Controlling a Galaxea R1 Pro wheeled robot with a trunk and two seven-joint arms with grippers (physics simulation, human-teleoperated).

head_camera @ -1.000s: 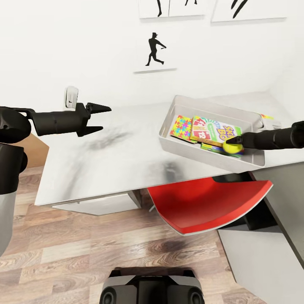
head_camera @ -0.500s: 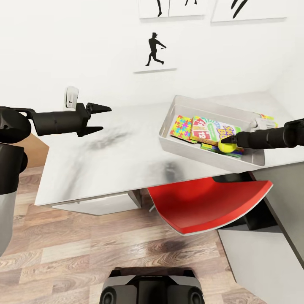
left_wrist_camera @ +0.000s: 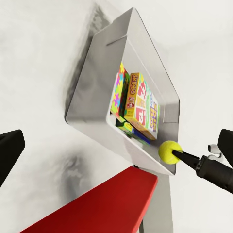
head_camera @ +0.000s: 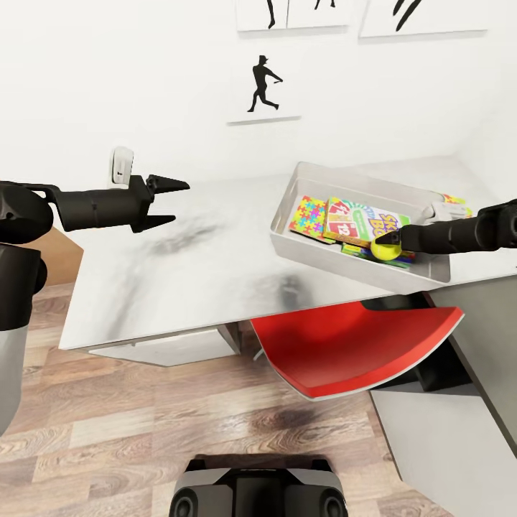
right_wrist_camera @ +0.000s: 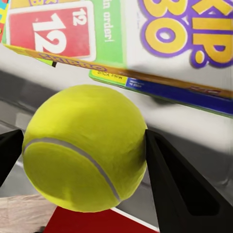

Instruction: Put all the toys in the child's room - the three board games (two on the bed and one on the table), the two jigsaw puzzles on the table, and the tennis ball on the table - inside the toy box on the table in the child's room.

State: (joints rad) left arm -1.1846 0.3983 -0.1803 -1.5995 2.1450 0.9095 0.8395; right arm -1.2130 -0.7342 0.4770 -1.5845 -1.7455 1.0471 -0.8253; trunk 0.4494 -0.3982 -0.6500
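Gripping the tennis ball (head_camera: 386, 249) over the toy box (head_camera: 316, 176), right end effector (head_camera: 391, 243) clenched, left end effector (head_camera: 171, 201) spread apart.

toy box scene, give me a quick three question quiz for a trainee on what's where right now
1. True or false: the right gripper is shut on the tennis ball.
2. Which box lies uppermost in the toy box? A) the Skip-Bo box B) a dark wooden chess box C) a red dice tin
3. Fill in: the left gripper hangs open above the ____.

Key
1. True. In the right wrist view both fingers press the ball's sides.
2. A. It rests on other flat boxes, beside the jigsaw puzzle.
3. table, well apart from the toy box.
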